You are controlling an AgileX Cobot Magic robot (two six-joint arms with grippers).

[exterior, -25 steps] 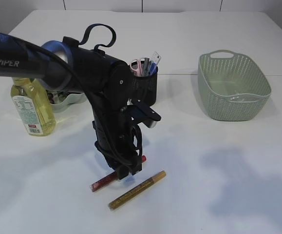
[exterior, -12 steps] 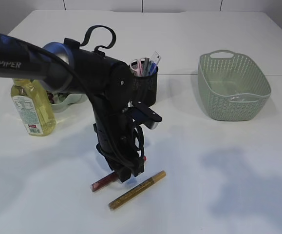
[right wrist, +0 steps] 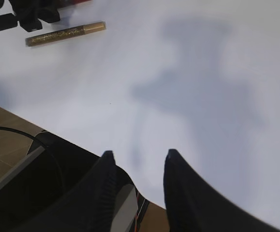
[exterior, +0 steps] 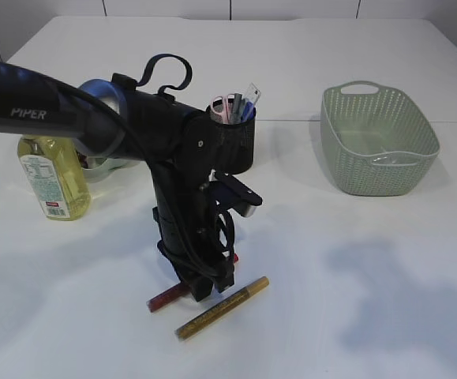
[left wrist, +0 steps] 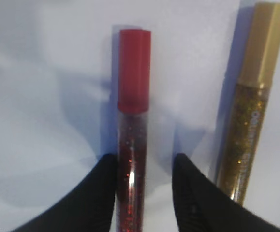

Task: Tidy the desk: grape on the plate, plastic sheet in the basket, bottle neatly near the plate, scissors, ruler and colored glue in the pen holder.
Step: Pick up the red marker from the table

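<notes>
A red glitter glue stick (left wrist: 134,96) lies on the white table, and a gold glitter glue stick (left wrist: 253,106) lies beside it. My left gripper (left wrist: 145,158) is open and straddles the red stick; its left finger touches the tube and its right finger stands apart. In the exterior view the left gripper (exterior: 204,283) is low over the red stick (exterior: 163,298), next to the gold stick (exterior: 222,307). My right gripper (right wrist: 137,154) is open and empty over the table's edge. The black pen holder (exterior: 237,144) holds scissors and a ruler.
A yellow bottle (exterior: 53,174) stands at the left beside a plate (exterior: 106,166) that the arm mostly hides. A green basket (exterior: 380,142) with a clear plastic sheet (exterior: 386,158) in it stands at the right. The gold stick also shows in the right wrist view (right wrist: 65,33).
My left gripper has moved down onto the red glue stick, its fingers now on either side of it at table level. Both glue sticks lie where they were.
</notes>
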